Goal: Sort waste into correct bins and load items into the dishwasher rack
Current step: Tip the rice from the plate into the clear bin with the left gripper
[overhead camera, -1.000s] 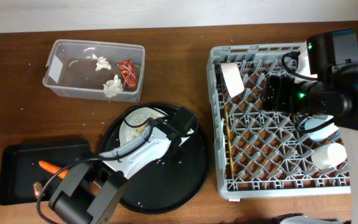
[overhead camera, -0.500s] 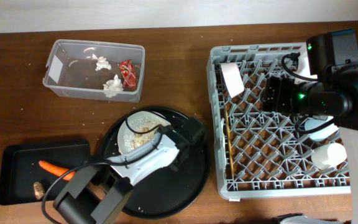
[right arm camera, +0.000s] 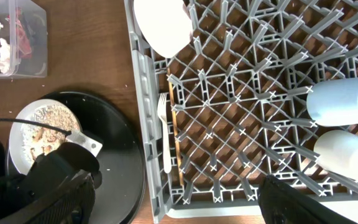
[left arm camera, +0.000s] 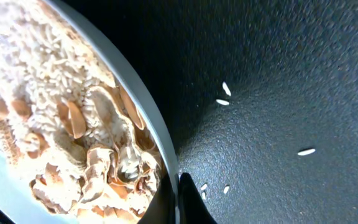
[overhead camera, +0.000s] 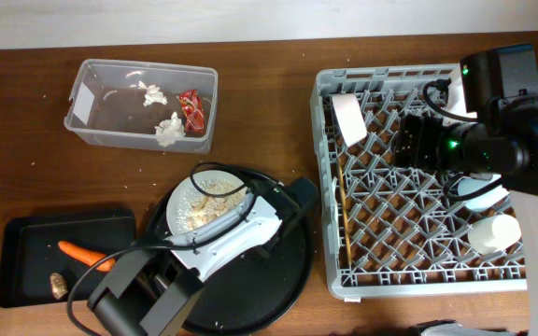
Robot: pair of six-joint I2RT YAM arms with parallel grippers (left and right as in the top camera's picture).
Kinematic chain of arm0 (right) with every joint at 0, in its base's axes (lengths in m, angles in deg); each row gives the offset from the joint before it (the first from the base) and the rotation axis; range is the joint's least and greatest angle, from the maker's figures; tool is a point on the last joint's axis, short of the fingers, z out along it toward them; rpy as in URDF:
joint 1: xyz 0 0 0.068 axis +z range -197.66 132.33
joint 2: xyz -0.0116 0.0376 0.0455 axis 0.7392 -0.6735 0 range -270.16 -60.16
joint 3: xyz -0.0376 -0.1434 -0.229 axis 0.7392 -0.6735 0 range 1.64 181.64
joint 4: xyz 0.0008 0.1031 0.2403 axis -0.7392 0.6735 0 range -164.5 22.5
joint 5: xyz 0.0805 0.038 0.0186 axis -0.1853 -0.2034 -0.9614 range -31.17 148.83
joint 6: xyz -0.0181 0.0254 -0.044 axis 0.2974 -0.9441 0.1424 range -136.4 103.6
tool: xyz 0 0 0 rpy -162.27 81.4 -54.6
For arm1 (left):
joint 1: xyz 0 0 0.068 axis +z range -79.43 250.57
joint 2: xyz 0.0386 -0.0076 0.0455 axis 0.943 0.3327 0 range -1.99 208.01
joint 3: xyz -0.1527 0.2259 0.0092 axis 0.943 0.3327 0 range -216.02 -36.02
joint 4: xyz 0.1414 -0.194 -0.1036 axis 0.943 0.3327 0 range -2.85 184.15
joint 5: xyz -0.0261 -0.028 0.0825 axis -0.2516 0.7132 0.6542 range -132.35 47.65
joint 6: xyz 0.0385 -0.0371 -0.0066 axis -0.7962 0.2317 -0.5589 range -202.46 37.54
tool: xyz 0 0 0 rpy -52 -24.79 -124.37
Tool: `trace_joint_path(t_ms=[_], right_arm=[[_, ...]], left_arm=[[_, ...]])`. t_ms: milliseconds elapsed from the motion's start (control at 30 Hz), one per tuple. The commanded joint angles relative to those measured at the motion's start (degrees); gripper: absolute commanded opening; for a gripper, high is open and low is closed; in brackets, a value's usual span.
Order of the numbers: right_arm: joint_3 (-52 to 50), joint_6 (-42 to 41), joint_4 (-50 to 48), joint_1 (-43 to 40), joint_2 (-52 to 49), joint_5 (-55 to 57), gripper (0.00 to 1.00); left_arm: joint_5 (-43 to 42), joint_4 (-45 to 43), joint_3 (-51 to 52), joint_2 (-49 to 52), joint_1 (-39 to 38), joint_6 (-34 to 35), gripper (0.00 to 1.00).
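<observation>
White plate (overhead camera: pixel 191 207) with beige food scraps (left arm camera: pixel 86 124) on round black tray (overhead camera: pixel 288 280), more uncovered than half a second back | left gripper (overhead camera: pixel 286 200) shifted right, close by plate rim, grip unreadable | right gripper (right arm camera: pixel 173 186) spread wide above dishwasher rack (right arm camera: pixel 138 93), unmoved.

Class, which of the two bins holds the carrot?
The shallow black tray: the carrot lies in it beside a brown lump. The clear tub holds tissues and a red wrapper.

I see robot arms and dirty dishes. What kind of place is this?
Likely a robot practice table for clearing up: a dishwasher rack, a plate of food scraps, a clear tub of tissues.
</observation>
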Motion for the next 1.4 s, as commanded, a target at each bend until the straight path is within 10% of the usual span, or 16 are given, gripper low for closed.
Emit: trace_joint_path(t_ms=[0,267,700,1367], right_arm=[[0.46,-0.48,-0.04,-0.39,-0.09,0.15,0.88],[0.46,-0.5,-0.48,-0.39,-0.09,0.13,0.88],[0.46,-0.52,-0.48,-0.39,-0.09,0.09,0.88],[0.46,-0.52,-0.44,-0.37,-0.09,0.09,0.88]], left_arm=[[1.05,3.72,-2.84,-1.6,-0.09,1.2,0.01],[2.78,13.42,-8.17,-10.56,-0.02,2.36,0.0],[-0.48,11.72,-19.26,-9.88,17.42,-16.57,0.0],[-5.77,-0.74,-39.58,12.13,25.77,-34.07,0.0]])
